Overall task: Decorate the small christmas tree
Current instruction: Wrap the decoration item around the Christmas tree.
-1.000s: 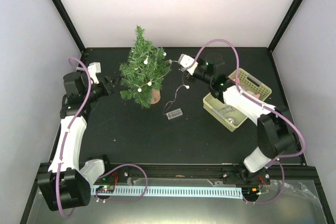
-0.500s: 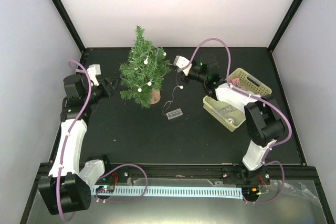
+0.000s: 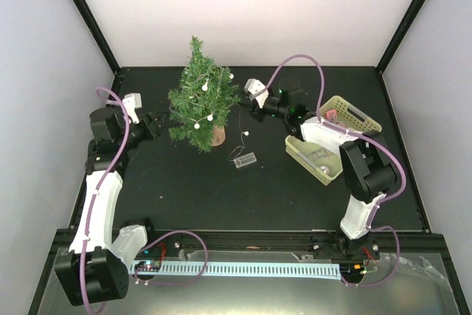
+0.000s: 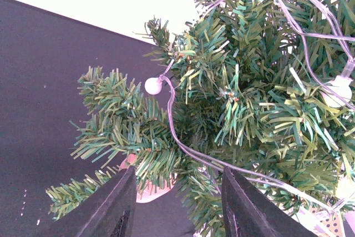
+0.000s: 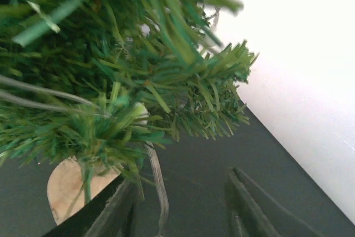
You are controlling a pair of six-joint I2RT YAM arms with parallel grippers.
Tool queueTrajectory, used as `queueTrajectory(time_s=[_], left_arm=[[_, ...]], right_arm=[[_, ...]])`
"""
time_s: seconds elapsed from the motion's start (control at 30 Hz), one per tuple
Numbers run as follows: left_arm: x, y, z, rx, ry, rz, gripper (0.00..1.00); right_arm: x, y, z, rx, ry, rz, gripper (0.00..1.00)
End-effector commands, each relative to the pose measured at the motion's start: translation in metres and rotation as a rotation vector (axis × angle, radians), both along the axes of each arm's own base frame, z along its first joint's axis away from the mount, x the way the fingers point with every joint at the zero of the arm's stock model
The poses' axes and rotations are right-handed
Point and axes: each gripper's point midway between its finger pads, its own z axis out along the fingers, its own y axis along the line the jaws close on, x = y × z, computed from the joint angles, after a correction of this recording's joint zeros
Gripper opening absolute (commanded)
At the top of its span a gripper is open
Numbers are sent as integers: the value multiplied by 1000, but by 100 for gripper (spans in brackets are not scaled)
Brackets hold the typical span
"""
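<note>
As the overhead camera looks down, the small christmas tree (image 3: 198,105) stands upright towards the back left of the black table (image 3: 295,197). It is a cone of dark green bristly needles on a round light-wood stump base (image 3: 217,137). A clear wire of small white round bulbs (image 3: 209,116) winds around its branches. The wire trails down to a small clear battery box (image 3: 244,160) lying on the table just right of the stump.

At the right side sits one pale yellow-green plastic basket, partly hidden by the right arm. Its slotted far end has something pink inside. Its near end holds a greyish round thing too small to identify. The left hand (image 3: 157,121) hovers just beside the tree's left branches, and the right hand (image 3: 243,103) is at its right branches.

From the left wrist camera, the left hand (image 4: 177,215) is open. Its two black fingers (image 4: 113,209) stand apart with nothing between them, pointing at the tree's (image 4: 238,98) lower branches. White bulbs hang on the wire, and the stump base (image 4: 145,190) shows pale beneath the needles.

From the right wrist camera, the tree's (image 5: 100,81) blurred needles fill the upper left. The right hand (image 5: 177,215) is open, its fingers (image 5: 244,209) spread. A strand of the clear wire (image 5: 158,184) hangs in the gap close to the left finger, not pinched. The stump base (image 5: 69,187) sits at lower left on the table (image 5: 211,159).
</note>
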Motion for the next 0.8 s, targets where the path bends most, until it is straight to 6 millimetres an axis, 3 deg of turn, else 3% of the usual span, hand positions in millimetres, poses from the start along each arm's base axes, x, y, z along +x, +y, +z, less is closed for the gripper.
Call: queueTrajectory(time_s=[0.0, 0.13, 0.37, 0.6, 0.77], left_arm=[[-7, 1, 3, 44, -43, 6, 44], [-12, 2, 4, 77, -61, 16, 47], [-20, 2, -1, 114, -84, 20, 58], [-23, 10, -11, 190, -99, 52, 71], [-26, 6, -8, 179, -121, 38, 79]], right_arm=[[-17, -11, 28, 68, 170, -43, 48], [-23, -28, 18, 118, 450, -201, 53], [-31, -81, -4, 300, 975, -719, 56], [-85, -119, -16, 514, 1264, -1137, 64], [-132, -113, -55, 595, 1527, -1302, 64]])
